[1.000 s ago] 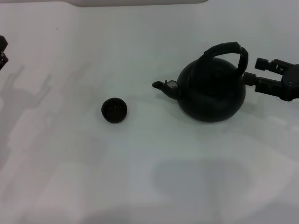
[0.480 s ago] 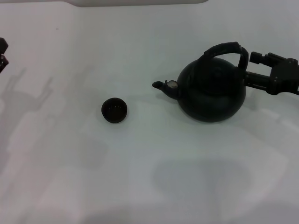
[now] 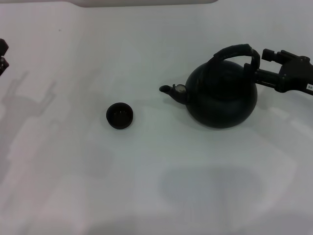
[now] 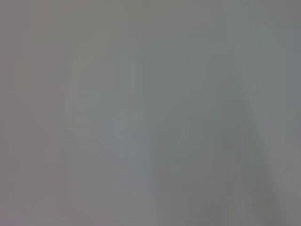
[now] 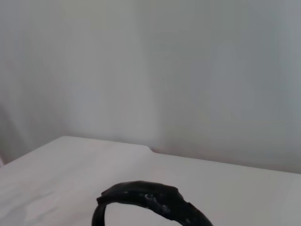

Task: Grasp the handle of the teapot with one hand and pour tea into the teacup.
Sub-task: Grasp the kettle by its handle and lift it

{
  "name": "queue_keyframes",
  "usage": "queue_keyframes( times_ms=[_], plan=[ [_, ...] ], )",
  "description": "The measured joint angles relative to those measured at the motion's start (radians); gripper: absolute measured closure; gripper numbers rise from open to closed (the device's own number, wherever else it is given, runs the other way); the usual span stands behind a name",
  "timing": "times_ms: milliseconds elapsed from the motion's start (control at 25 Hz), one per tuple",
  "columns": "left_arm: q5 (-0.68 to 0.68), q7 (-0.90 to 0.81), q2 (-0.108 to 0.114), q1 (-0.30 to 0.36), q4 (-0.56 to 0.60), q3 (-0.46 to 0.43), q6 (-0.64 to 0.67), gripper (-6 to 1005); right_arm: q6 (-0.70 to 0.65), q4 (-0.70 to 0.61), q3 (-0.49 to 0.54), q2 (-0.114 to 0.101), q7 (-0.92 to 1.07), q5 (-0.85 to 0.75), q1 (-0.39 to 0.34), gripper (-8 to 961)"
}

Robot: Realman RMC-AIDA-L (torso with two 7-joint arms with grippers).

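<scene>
The black teapot (image 3: 222, 95) stands on the white table, right of centre, its spout (image 3: 171, 90) pointing left toward the small dark teacup (image 3: 120, 115). Its arched handle (image 3: 234, 51) rises over the top and also shows in the right wrist view as a black arc (image 5: 150, 200). My right gripper (image 3: 260, 63) is open at the handle's right end, one finger (image 3: 272, 54) behind it and the other lower against the pot's shoulder. Only the edge of my left gripper (image 3: 2, 55) shows, at the far left. No tea is visible.
The white table (image 3: 146, 186) spreads wide around the cup and pot. A shallow cutout runs along the far edge. The left wrist view shows only a blank grey surface.
My right gripper has moved in from beside the pot's body to the right end of the handle. Teapot, teacup and left arm have not moved.
</scene>
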Motion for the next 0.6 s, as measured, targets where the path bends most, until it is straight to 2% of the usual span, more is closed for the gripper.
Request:
queue_keyframes(
  times_ms=[360,600],
  plan=[
    [-0.007,0.022,0.0,-0.007,-0.011,-0.004,0.0,195,0.026,0.01,-0.007,0.003,-0.001,0.004,0.01,116],
    [-0.011,0.023,0.0,-0.008,-0.013,-0.008,-0.002,194,0.041,0.013,-0.015,0.003,0.005,0.004,0.013,176]
  ],
)
